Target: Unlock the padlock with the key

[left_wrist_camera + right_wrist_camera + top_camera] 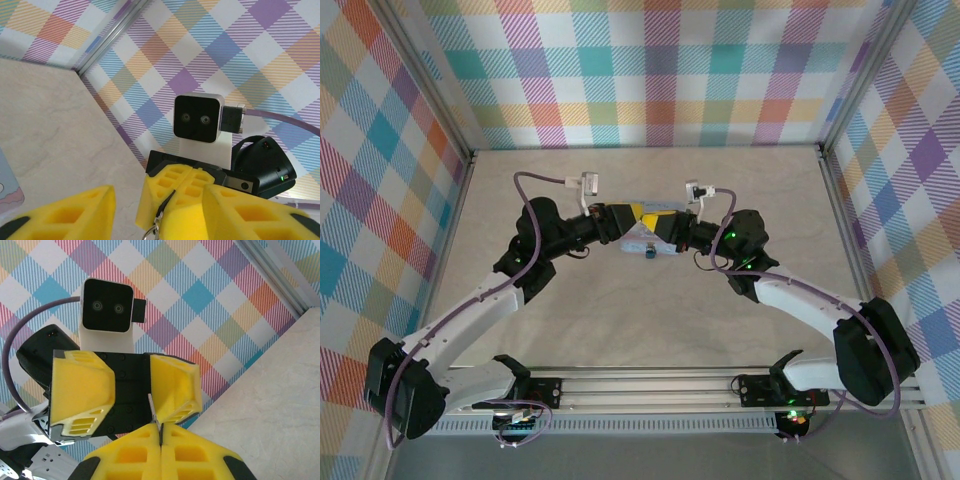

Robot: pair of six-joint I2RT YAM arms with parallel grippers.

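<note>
Top external: the left gripper (628, 222) and right gripper (668, 229) are set tip to tip over the middle of the tabletop (620, 330), above the tin box (638, 241). The padlock (650, 256) is seen as a dark speck at the box's near side. Its shackle state cannot be told. Bare tabletop is available toward every edge, and the walls are well apart.

Left wrist: the left fingers (65, 215) are spread wide with nothing grasped.

Right wrist: the right pincer is clenched on the key (154, 412), its tip pointed at the open left fingers. The key is judged secured; insertion and turning are judged outstanding.
</note>
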